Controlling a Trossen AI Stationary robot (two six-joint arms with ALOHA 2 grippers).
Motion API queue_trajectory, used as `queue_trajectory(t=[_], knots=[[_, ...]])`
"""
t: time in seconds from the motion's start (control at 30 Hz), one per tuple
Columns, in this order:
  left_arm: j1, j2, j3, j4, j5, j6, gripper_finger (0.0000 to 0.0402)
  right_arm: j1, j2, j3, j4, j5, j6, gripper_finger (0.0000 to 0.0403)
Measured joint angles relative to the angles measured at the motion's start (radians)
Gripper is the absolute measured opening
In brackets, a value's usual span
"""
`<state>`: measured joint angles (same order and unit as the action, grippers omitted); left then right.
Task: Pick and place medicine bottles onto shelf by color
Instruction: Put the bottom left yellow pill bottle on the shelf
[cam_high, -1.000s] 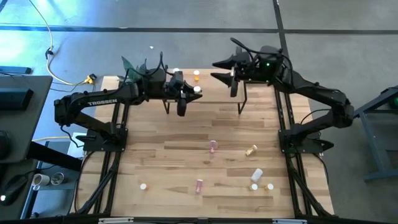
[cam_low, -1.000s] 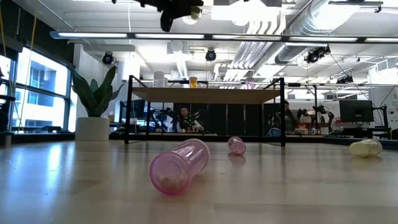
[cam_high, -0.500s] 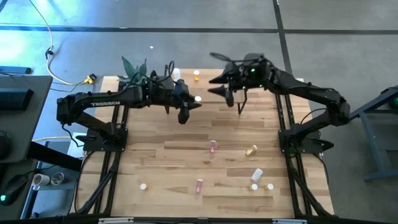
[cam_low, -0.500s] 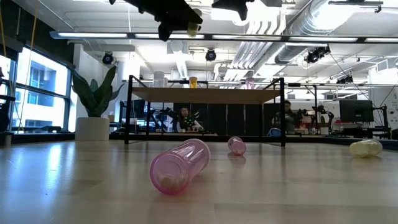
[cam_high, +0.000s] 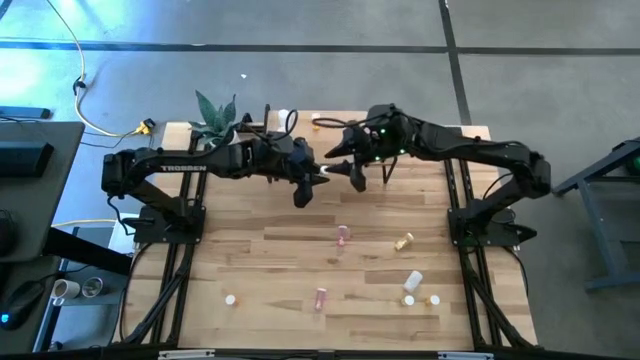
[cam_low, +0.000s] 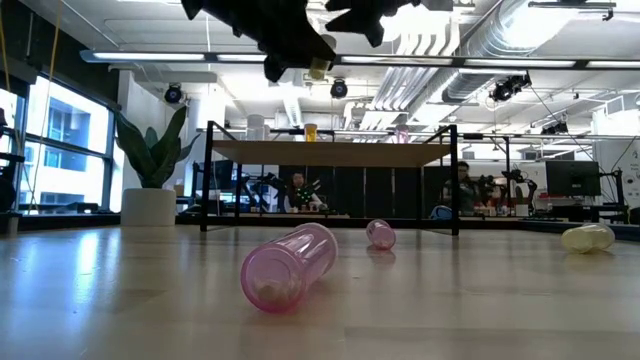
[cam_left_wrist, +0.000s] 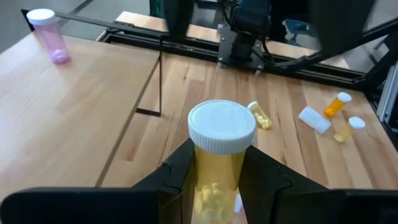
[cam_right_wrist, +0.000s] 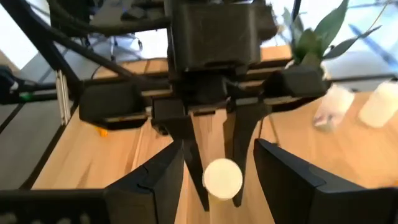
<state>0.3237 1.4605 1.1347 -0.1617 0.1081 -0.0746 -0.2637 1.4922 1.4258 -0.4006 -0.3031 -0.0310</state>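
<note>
Converged above the desk (cam_high: 270, 250): left end effector (cam_left_wrist: 217, 163) clamps upright white-capped yellow pill bottle (cam_left_wrist: 220, 158), facing open, empty right end effector (cam_right_wrist: 217, 167) just beside.

Open-plan robotics lab or office: exposed silver ceiling ducts (cam_low: 440, 40), black desk monitors (cam_low: 572, 178), seated people (cam_low: 296, 190) behind, grey concrete floor (cam_high: 300, 60).

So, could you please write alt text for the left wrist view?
The left gripper holds an upright yellow bottle with a white cap between its dark fingers, above the wooden table. A pink bottle stands farther off, and several more bottles lie scattered elsewhere.
</note>
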Motion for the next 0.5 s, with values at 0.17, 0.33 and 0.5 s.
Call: queue_trajectory(t=[0.17, 0.33, 0.5], knots=[[-0.010, -0.001, 0.000, 0.002, 0.000, 0.000, 0.0086, 0.003, 0.028, 0.000, -0.029, 0.000, 0.004, 0.0186], [-0.018, -0.001, 0.000, 0.002, -0.002, 0.000, 0.0086, 0.009, 0.046, 0.000, -0.041, 0.008, 0.004, 0.0186], [-0.026, -0.001, 0.000, 0.001, -0.023, 0.000, 0.0086, 0.013, 0.066, 0.000, -0.036, 0.006, 0.013, 0.0186]])
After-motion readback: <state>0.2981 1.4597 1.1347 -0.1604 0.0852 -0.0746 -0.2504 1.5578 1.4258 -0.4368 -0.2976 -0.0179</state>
